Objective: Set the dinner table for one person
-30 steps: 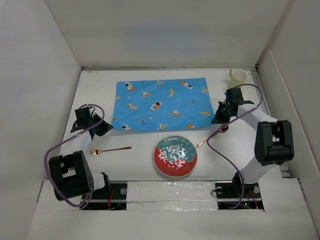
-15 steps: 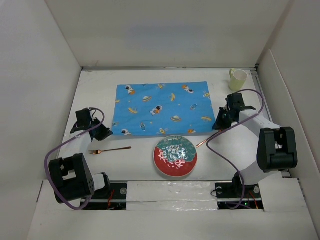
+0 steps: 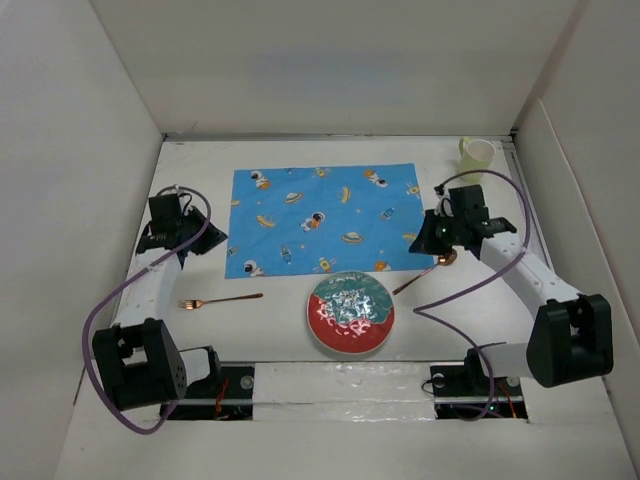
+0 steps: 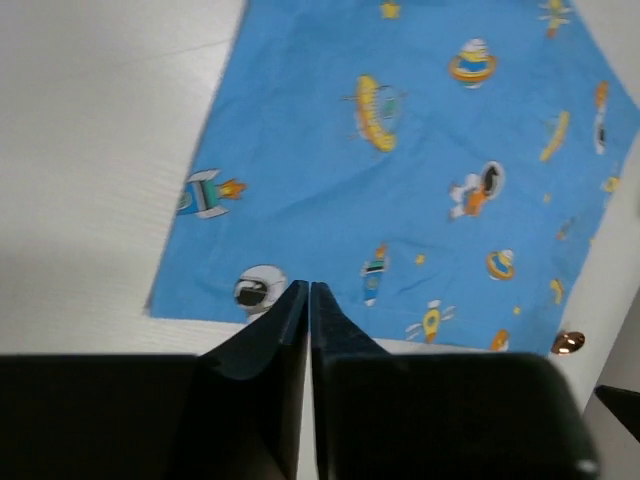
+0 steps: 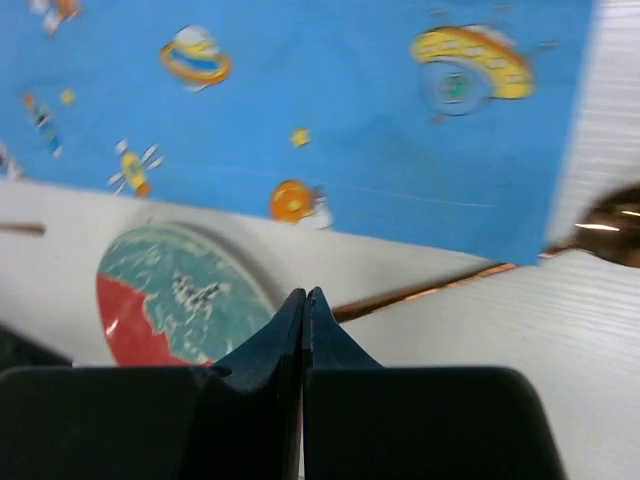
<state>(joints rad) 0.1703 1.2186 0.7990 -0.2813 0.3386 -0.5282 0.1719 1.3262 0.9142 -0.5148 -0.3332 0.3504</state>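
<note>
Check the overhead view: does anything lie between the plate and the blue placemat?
Nothing visible does. Only bare table separates the plate from the placemat; the spoon lies to the plate's right, the fork to its left.

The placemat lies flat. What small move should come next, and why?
Probably open the right fingers and bring them toward the plate: the placemat lies flat and bare, the plate sits on the table beside its near edge, and those fingers are shut, empty, nearby.

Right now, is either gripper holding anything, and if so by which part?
Nothing is held. The left gripper and the right gripper are both shut with nothing between the fingers, by the placemat's near corners.
</note>
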